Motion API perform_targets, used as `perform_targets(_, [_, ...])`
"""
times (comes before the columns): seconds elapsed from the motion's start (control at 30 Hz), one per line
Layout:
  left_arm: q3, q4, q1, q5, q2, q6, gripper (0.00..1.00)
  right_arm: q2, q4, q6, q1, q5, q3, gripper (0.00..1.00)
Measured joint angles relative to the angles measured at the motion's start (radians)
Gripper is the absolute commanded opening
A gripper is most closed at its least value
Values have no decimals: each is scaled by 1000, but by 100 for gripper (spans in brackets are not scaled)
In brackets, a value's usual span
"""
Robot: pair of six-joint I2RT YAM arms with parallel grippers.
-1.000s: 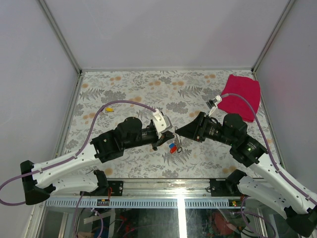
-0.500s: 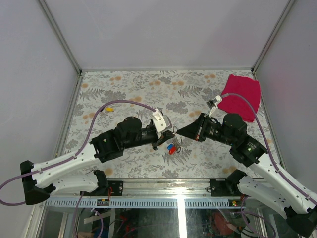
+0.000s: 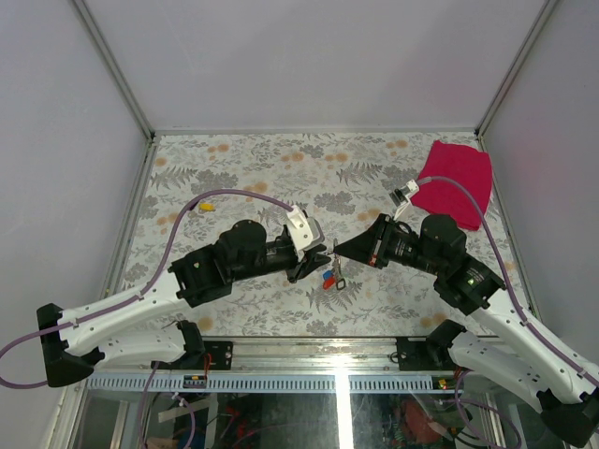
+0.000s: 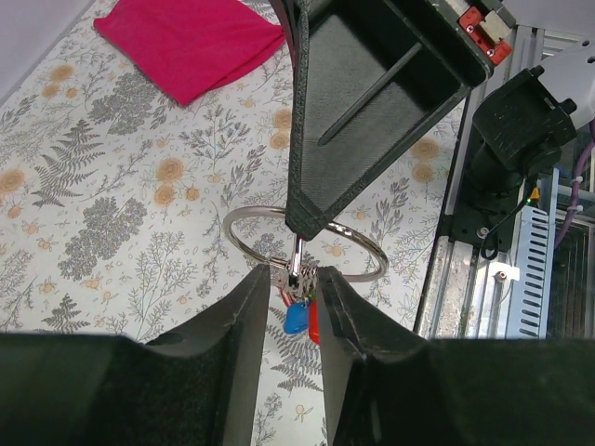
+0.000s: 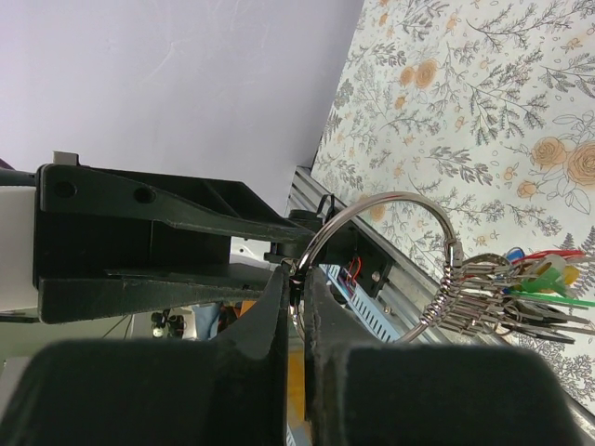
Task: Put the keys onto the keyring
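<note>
Item, right fingers (image 5: 263,372): pressed together on the wire of the keyring (image 5: 400,194), which I see standing out from their tips as an open silver loop, held clear of the bench (image 3: 262,168). Item, left fingers (image 4: 232,358): closed to a narrow gap on the same side of the ring, away from where the bunch hangs; whether they bear on wire or on a key shank I cannot tell. Item, the keys (image 5: 507,297): a tight cluster already threaded, with blue, red, green and yellow heads dangling below the ring between the two arms. Item, red cloth (image 3: 456,182): far right corner, well apart. Step in hand, as I judge it: seating a key along the coil, late in the task. My next move calls for one grip holding steady while the other turns slightly, never both releasing.
</note>
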Motion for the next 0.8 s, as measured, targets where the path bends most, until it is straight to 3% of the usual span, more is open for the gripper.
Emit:
perform_targets(0.1, [0,0,0,0,0,0,21,1,1,0,0,-6,0,0])
perform_targets(0.2, [0,0,0,0,2,-1,1,5,2,0,0,-14,0,0])
perform_targets(0.37, [5,-1,0,3,12,2,0,6,3,-6,0,-10,0,0])
perform_targets(0.6, [5,-1,0,-2,12,-5,0,5,-10,-42,0,6,3,39])
perform_targets(0.8, [6,-18,0,-45,15,-36,0,-48,-97,-165,0,123,45,49])
